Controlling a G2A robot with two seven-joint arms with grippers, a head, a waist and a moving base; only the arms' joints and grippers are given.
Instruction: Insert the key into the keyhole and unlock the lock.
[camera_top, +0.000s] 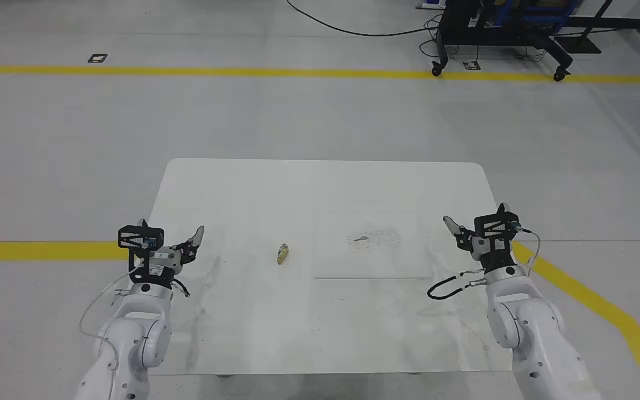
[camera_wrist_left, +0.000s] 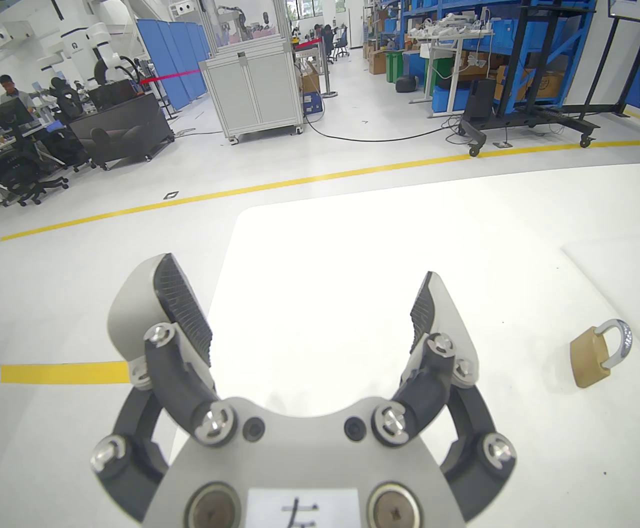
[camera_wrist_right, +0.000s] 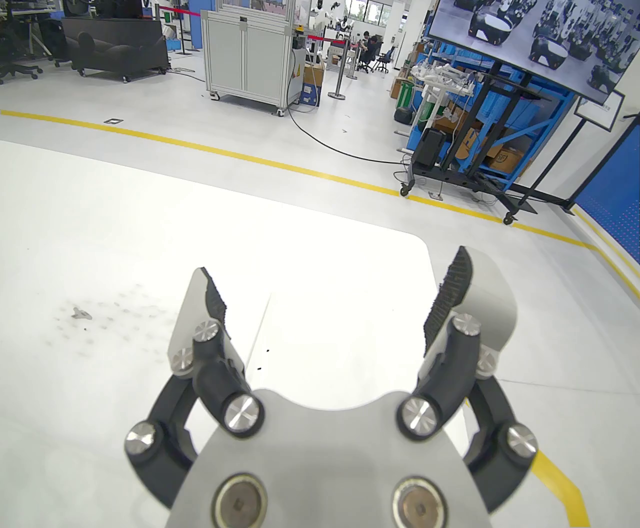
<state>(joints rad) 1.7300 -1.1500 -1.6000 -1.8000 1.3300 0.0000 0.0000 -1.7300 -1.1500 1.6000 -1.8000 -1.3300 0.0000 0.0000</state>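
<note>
A small brass padlock (camera_top: 283, 254) with a silver shackle lies on the white table (camera_top: 330, 190), left of the middle; the padlock (camera_wrist_left: 597, 354) also appears in the left wrist view. A small grey key (camera_top: 359, 238) lies to its right on a smudged patch, seen as a tiny key (camera_wrist_right: 79, 313) in the right wrist view. My left gripper (camera_top: 170, 240) hovers open at the table's left edge, well left of the padlock, nothing between its fingers (camera_wrist_left: 180, 305). My right gripper (camera_top: 477, 225) stands open at the right edge, right of the key.
A thin pale sheet (camera_top: 375, 262) covers part of the table near the key. Yellow floor lines (camera_top: 300, 72) run around the table. A wheeled black rack (camera_top: 500, 35) stands far behind at the upper right.
</note>
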